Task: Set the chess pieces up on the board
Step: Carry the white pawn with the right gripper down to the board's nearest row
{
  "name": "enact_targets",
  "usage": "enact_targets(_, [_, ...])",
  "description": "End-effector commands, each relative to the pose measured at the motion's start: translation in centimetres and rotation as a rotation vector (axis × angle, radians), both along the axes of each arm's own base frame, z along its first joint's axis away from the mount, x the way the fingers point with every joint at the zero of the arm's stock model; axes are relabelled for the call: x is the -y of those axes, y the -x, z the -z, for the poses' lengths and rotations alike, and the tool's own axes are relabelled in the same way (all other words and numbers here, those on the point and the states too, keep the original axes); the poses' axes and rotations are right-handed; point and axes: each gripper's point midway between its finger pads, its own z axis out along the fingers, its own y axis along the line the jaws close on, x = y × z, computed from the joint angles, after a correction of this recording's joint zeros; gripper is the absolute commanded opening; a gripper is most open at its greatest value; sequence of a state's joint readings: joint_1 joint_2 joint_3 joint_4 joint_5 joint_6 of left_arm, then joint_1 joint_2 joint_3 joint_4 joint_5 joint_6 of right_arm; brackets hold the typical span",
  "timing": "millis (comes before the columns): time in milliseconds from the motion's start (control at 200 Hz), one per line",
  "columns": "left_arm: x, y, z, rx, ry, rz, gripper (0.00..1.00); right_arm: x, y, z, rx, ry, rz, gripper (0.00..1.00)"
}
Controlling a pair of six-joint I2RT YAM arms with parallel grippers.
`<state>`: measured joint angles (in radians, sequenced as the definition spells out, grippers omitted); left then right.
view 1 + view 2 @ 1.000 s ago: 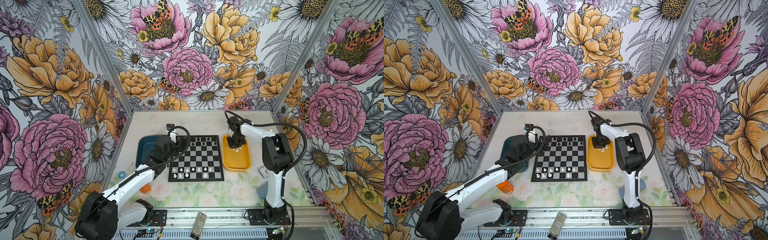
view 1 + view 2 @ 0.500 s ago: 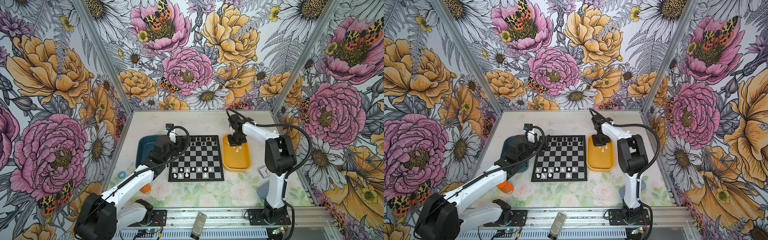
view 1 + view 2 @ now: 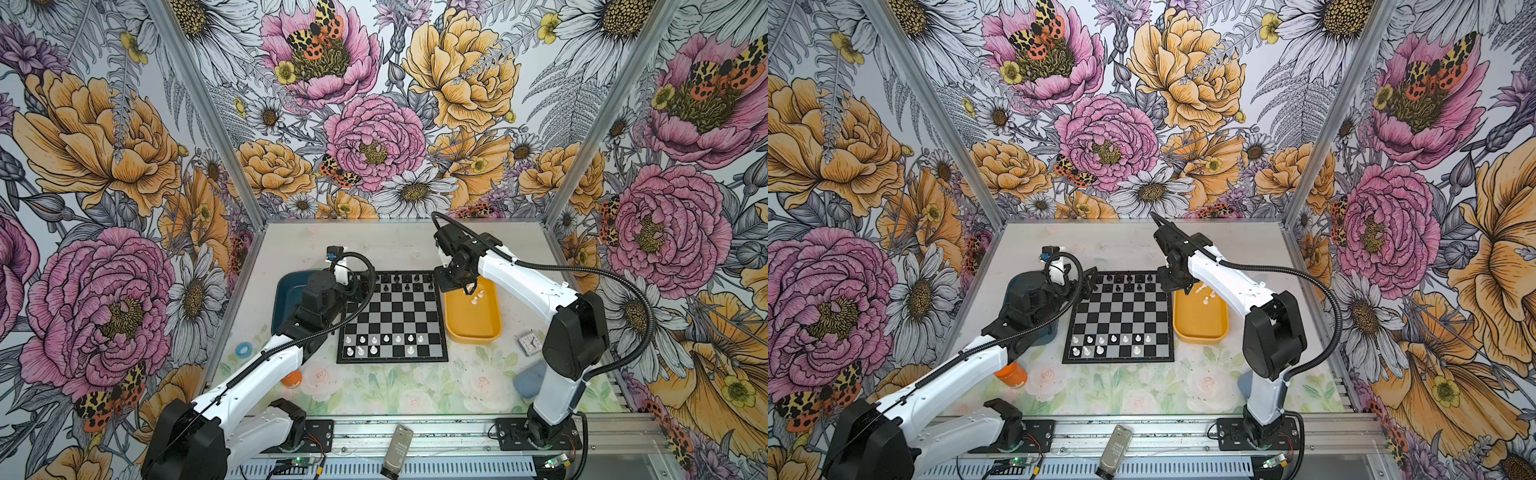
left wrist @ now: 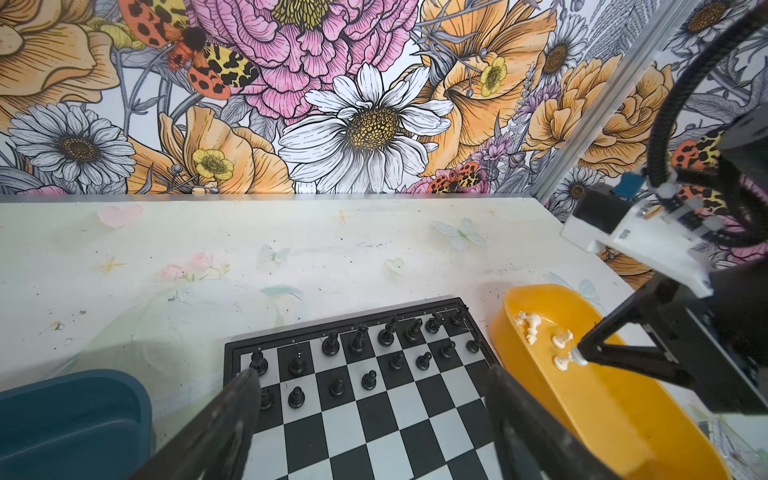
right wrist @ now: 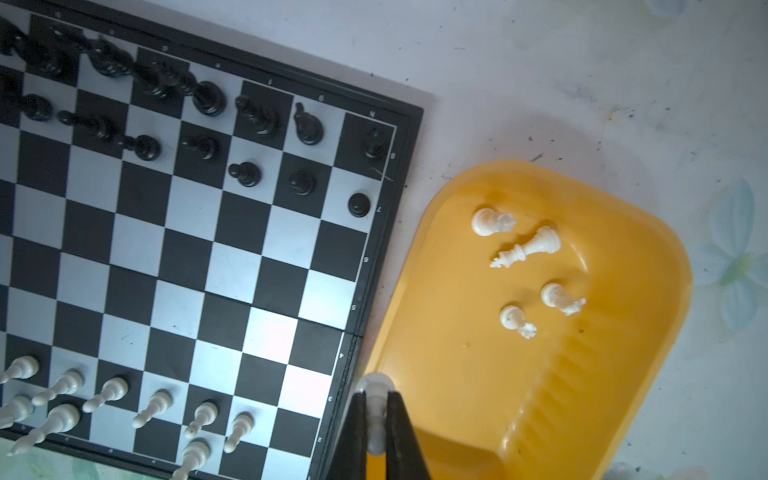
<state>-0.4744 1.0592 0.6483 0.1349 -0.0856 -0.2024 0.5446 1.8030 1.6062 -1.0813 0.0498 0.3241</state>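
Floral-papered walls enclose a pale tabletop [image 3: 374,249]. On it lies a square black-and-silver chessboard [image 3: 392,316], with a yellow plastic tray [image 3: 473,334] just beside it. Small white plastic chess pieces [image 3: 386,338] stand on the board's near rows. Four more white pieces [image 5: 525,249] lie in the tray. The right gripper [image 5: 376,399] is clamped on one white piece [image 5: 376,384] over the tray's board-side edge. The left gripper [image 4: 372,378] hangs spread wide above the board's far left corner.

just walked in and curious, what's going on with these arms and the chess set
Two robot arms are setting up a chess set. The right gripper is shut on a white piece over the yellow tray, where four more white pieces lie on their sides. The left gripper is open and empty above the far end of the board. Black pieces stand in the far two rows; the near white rows are only partly filled.
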Motion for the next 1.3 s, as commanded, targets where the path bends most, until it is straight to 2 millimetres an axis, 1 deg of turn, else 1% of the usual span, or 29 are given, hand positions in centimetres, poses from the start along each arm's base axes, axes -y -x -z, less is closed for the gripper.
enact_targets(0, [-0.3,0.6,-0.3,0.017,0.003,0.008,0.86,-0.7,2.6,-0.3,-0.041,-0.021,0.011,0.00])
enact_targets(40, [-0.3,0.8,-0.3,0.020,0.006,0.009,0.86,-1.2,3.6,0.1,-0.058,-0.019,-0.001,0.00])
enact_targets(215, [-0.4,1.2,-0.5,0.028,0.015,0.013,0.86,-2.1,6.7,2.0,-0.108,0.022,-0.008,0.00])
enact_targets(380, [-0.1,1.3,-0.5,0.028,0.019,0.023,0.86,-2.9,8.7,3.4,-0.142,0.043,-0.022,0.00])
enact_targets(505, [-0.1,1.4,-0.3,0.029,0.024,0.024,0.86,-3.2,9.7,4.6,-0.164,0.041,-0.023,0.00])
enact_targets(655, [0.0,1.4,-0.3,0.028,0.024,0.026,0.86,-3.5,10.2,5.8,-0.184,0.047,-0.025,0.00])
enact_targets(861, [0.0,1.4,-0.2,0.027,0.022,0.024,0.86,-4.2,9.9,7.4,-0.208,0.055,-0.035,0.00])
enact_targets(981, [-0.1,1.4,-0.2,0.028,0.019,0.020,0.86,-4.6,10.0,8.0,-0.223,0.053,-0.045,0.00])
enact_targets(1296, [-0.1,1.2,0.2,0.019,0.013,0.019,0.86,-4.2,10.3,9.2,-0.247,0.085,-0.042,0.00])
